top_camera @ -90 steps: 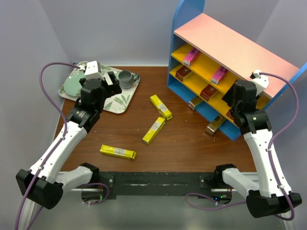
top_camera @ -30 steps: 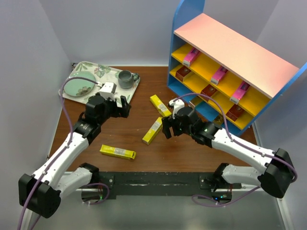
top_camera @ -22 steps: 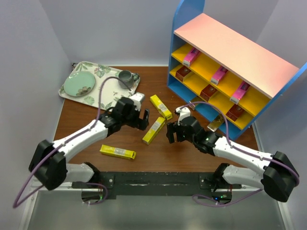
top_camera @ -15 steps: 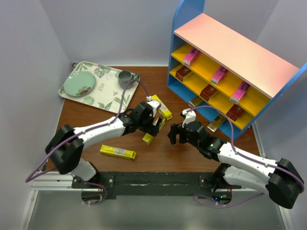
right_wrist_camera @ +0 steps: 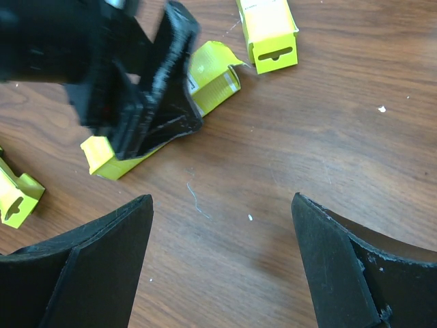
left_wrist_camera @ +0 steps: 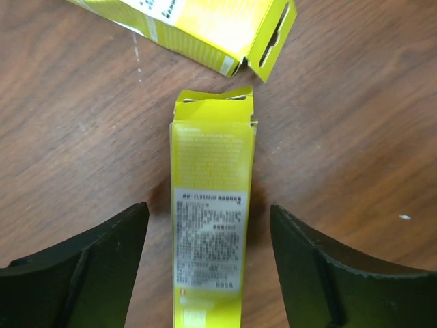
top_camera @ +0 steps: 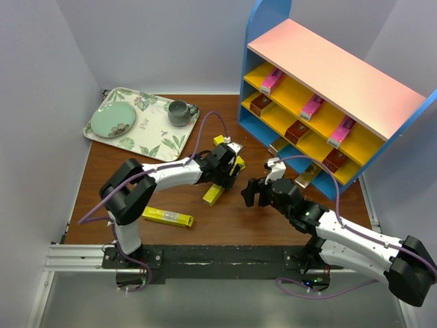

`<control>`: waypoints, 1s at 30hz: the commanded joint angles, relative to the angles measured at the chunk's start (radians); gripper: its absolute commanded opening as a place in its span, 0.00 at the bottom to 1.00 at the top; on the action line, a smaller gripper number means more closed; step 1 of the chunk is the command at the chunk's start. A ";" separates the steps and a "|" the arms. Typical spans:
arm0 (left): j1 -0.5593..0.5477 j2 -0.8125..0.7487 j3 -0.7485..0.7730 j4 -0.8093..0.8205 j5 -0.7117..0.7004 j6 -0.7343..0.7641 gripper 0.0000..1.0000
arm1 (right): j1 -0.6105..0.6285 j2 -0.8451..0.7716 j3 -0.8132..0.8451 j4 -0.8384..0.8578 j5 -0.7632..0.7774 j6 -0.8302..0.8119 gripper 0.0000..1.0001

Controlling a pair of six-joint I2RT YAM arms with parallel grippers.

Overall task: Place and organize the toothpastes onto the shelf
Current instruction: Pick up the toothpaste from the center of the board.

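Left wrist view alone shows left gripper (left_wrist_camera: 207, 207) apart astride the yellow toothpaste (left_wrist_camera: 212, 171) (lengthwise, flap end outward); right gripper (right_wrist_camera: 222, 198) apart.

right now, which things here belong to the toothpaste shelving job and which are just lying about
Part of the job: loose yellow cardboard toothpaste cartons; pink cartons and dark red cartons on the blue-sided tiered shelf.
Just lying about: floral tray; green round plate; grey mug.

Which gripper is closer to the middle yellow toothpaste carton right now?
Left. The left gripper straddles the yellow carton, fingers either side, not touching; the right gripper hovers open, off to the carton's right in the top view.
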 commanded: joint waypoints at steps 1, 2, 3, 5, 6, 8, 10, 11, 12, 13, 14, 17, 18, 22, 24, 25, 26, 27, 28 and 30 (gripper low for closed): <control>-0.003 0.053 0.056 0.048 0.001 0.011 0.73 | 0.005 -0.002 -0.012 0.058 0.007 0.011 0.87; -0.003 0.058 0.056 0.055 0.005 0.011 0.70 | 0.005 -0.007 -0.013 0.061 0.007 0.009 0.87; -0.003 0.061 0.053 0.062 0.008 0.008 0.68 | 0.005 -0.008 -0.015 0.061 0.006 0.008 0.87; -0.003 0.069 0.050 0.064 0.013 -0.003 0.56 | 0.003 -0.013 -0.018 0.064 0.004 0.009 0.87; -0.003 0.067 0.040 0.070 0.021 -0.006 0.52 | 0.005 -0.014 -0.018 0.066 0.001 0.008 0.87; -0.002 0.049 0.013 0.082 0.031 -0.019 0.44 | 0.003 -0.013 -0.021 0.073 -0.008 0.006 0.87; -0.002 0.011 -0.013 0.108 0.044 -0.032 0.38 | 0.005 -0.013 -0.022 0.083 -0.017 0.008 0.87; -0.002 -0.008 -0.044 0.120 0.053 -0.035 0.37 | 0.003 -0.011 -0.024 0.095 -0.032 0.006 0.87; 0.000 -0.028 -0.061 0.143 0.063 -0.041 0.36 | 0.006 -0.011 -0.027 0.101 -0.039 0.011 0.87; 0.003 -0.066 -0.075 0.154 0.067 -0.052 0.34 | 0.005 -0.010 -0.028 0.109 -0.048 0.012 0.87; 0.006 -0.087 -0.105 0.163 0.076 -0.056 0.33 | 0.006 -0.010 -0.030 0.121 -0.065 0.012 0.87; 0.036 -0.179 -0.183 0.223 0.125 -0.090 0.31 | 0.007 -0.013 -0.032 0.142 -0.094 0.018 0.87; 0.068 -0.233 -0.206 0.273 0.163 -0.104 0.31 | 0.007 -0.016 -0.030 0.149 -0.103 0.026 0.87; 0.157 -0.377 -0.370 0.456 0.305 -0.216 0.31 | 0.008 -0.016 -0.042 0.230 -0.169 0.058 0.87; 0.193 -0.462 -0.418 0.559 0.330 -0.272 0.31 | 0.010 -0.005 -0.048 0.264 -0.206 0.084 0.87; 0.200 -0.489 -0.458 0.588 0.334 -0.288 0.31 | 0.011 -0.001 -0.050 0.299 -0.217 0.092 0.87; 0.210 -0.540 -0.476 0.640 0.334 -0.321 0.31 | 0.011 0.004 -0.050 0.317 -0.232 0.107 0.87; 0.213 -0.566 -0.495 0.668 0.332 -0.340 0.32 | 0.013 0.012 -0.051 0.336 -0.249 0.115 0.87; 0.217 -0.589 -0.534 0.697 0.331 -0.360 0.32 | 0.011 0.025 -0.051 0.377 -0.282 0.124 0.87; 0.227 -0.660 -0.575 0.789 0.320 -0.432 0.31 | 0.013 0.045 -0.038 0.409 -0.353 0.149 0.87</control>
